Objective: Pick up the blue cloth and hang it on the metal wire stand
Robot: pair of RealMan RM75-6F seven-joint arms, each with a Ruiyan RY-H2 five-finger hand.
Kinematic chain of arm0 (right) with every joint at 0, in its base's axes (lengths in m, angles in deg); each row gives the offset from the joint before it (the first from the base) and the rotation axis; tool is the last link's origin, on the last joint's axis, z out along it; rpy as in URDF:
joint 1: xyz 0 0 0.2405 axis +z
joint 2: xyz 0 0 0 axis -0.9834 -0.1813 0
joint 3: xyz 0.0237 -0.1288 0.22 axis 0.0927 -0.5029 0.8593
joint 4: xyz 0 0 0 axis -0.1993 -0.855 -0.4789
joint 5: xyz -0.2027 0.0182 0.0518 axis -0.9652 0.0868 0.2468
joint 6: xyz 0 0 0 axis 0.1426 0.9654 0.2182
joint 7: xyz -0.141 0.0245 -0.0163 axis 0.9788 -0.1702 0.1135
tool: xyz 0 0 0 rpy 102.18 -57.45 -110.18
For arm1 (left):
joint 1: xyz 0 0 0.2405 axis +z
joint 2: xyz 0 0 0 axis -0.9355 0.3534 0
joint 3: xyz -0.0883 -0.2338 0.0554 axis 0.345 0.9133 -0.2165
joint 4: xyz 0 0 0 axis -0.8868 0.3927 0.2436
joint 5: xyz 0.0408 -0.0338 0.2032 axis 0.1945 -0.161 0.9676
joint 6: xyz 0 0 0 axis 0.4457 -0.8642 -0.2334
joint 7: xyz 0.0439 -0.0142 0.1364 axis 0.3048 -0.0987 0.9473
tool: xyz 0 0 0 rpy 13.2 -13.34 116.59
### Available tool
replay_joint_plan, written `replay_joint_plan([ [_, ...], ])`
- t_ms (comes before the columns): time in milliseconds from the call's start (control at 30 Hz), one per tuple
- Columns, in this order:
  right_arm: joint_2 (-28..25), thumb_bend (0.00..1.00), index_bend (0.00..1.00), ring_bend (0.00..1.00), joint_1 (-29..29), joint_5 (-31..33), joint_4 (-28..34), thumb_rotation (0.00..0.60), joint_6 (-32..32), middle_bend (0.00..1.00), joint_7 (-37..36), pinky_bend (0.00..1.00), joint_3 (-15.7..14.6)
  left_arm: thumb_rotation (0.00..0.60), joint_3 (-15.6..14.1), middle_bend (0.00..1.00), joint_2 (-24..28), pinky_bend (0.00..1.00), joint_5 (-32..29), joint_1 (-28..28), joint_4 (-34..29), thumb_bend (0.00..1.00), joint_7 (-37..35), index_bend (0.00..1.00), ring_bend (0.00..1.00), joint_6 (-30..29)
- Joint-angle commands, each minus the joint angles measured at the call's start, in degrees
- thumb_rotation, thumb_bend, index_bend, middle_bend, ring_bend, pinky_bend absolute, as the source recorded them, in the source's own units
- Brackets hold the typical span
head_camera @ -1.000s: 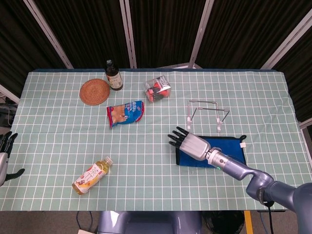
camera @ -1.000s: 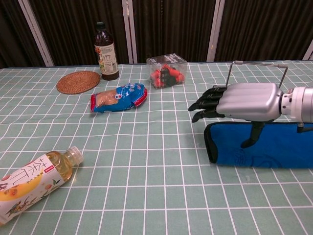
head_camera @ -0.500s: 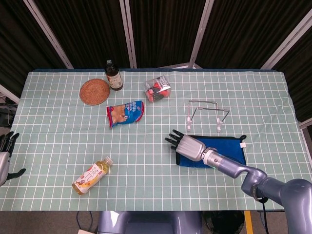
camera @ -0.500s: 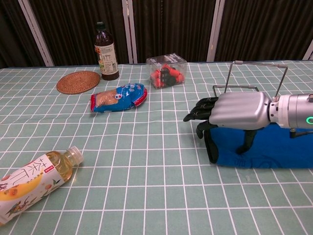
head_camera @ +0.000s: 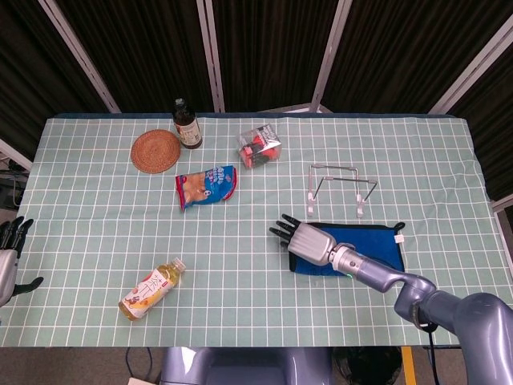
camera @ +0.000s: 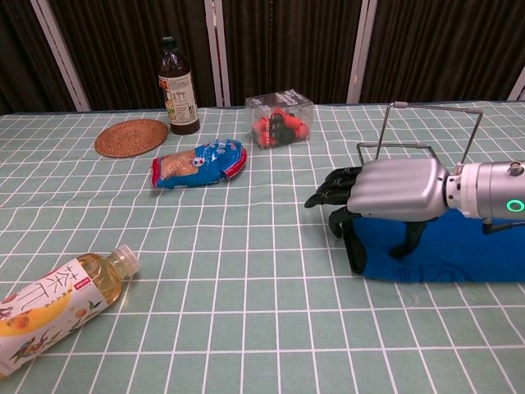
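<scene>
The blue cloth [head_camera: 375, 244] [camera: 472, 249] lies flat on the table at the front right, just in front of the metal wire stand [head_camera: 340, 184] [camera: 431, 125]. My right hand [head_camera: 305, 237] [camera: 387, 190] is low over the cloth's left end, palm down. Its fingers stretch out past the cloth's left edge, and its thumb points down onto the blue fabric. It grips nothing. My left hand [head_camera: 10, 241] shows only at the far left edge of the head view, off the table, fingers apart and empty.
A dark glass bottle [head_camera: 187, 124] and a round woven coaster [head_camera: 155, 150] stand at the back left. A blue snack bag [head_camera: 207, 185] and a clear box of red items [head_camera: 259, 146] lie mid-table. A tea bottle [head_camera: 151, 289] lies on its side at the front left.
My right hand has sunk lower over the cloth's left end and shifted slightly left; its thumb now reaches the fabric. The cloth and left hand have not moved.
</scene>
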Motion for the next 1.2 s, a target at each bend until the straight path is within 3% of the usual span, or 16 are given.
replay_joint_plan([
  [33,0.1,0.08,0.33,0.00,-0.1,0.2,-0.1,0.600,0.1,0.00,-0.1,0.00,-0.2,0.600,0.0,0.00,0.0,0.00,-0.1,0.0,0.0,0.00,-0.1,0.00,0.00,0.1],
  [733,1.1,0.11,0.41,0.00,-1.0,0.8,-3.2,0.600,2.8,0.00,-2.5,0.00,-2.3,0.600,-0.1,0.00,-0.1,0.00,-0.4,-0.3,0.2,0.00,-0.1,0.00,0.00,0.5],
  [1200,1.4,0.11,0.41,0.00,-1.9,0.6,-5.1,0.600,5.8,0.00,-5.2,0.00,-3.0,0.600,-0.2,0.00,-0.3,0.00,-0.5,-0.5,0.2,0.00,0.3,0.00,0.00,0.6],
])
